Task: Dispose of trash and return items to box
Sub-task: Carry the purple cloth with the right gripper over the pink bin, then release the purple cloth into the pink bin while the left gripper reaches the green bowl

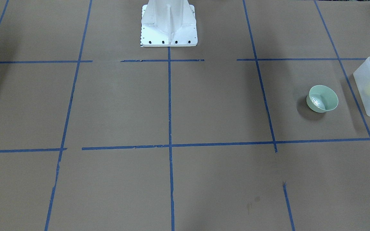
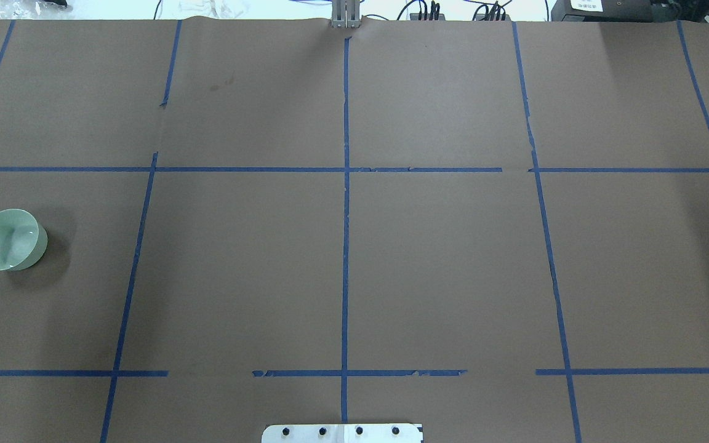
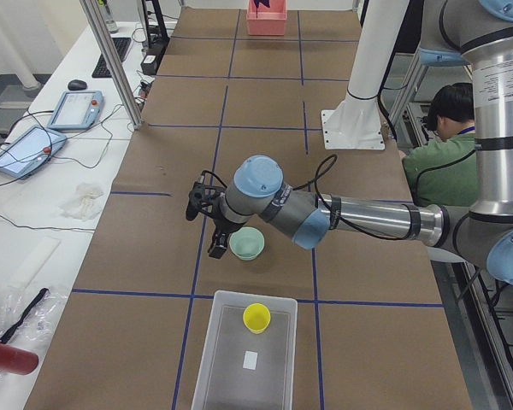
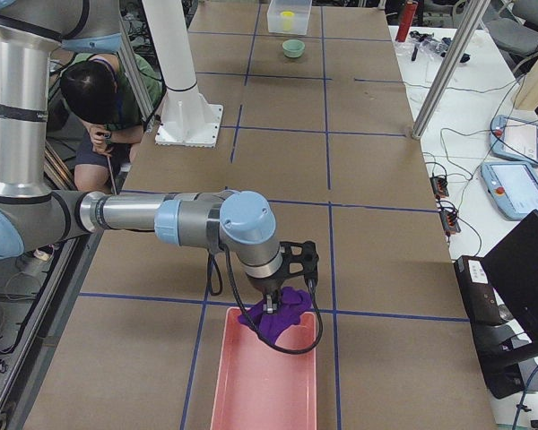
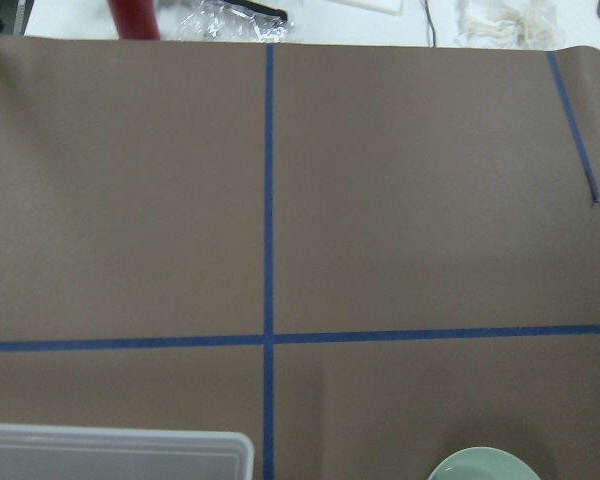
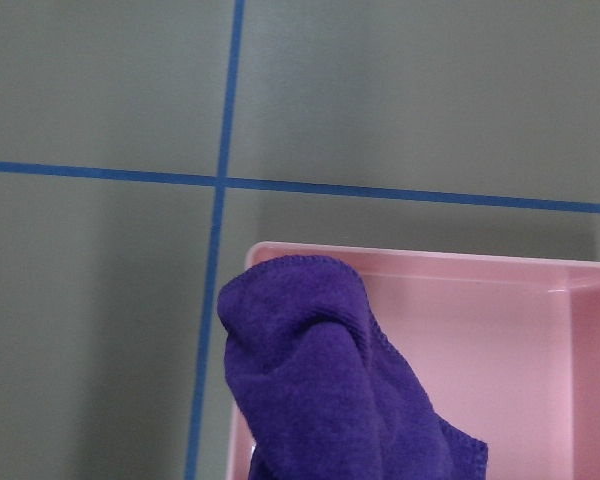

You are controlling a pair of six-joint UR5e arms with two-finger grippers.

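Evidently the left gripper (image 3: 215, 248), its opening impossible to tell, hangs just beside the bowl (image 3: 247, 243), the box (image 3: 239, 363) near.

I count one yellow cup (image 3: 256, 318), one mint-green bowl (image 1: 322, 98), one frosted bin (image 3: 227, 376), one pink bin (image 6: 500, 290) and one purple cloth (image 6: 310, 360). Two robot arms register: left arm (image 3: 368, 218), right arm (image 4: 125, 213). One operator (image 3: 449, 158) is present beside the one counter (image 1: 220, 106).
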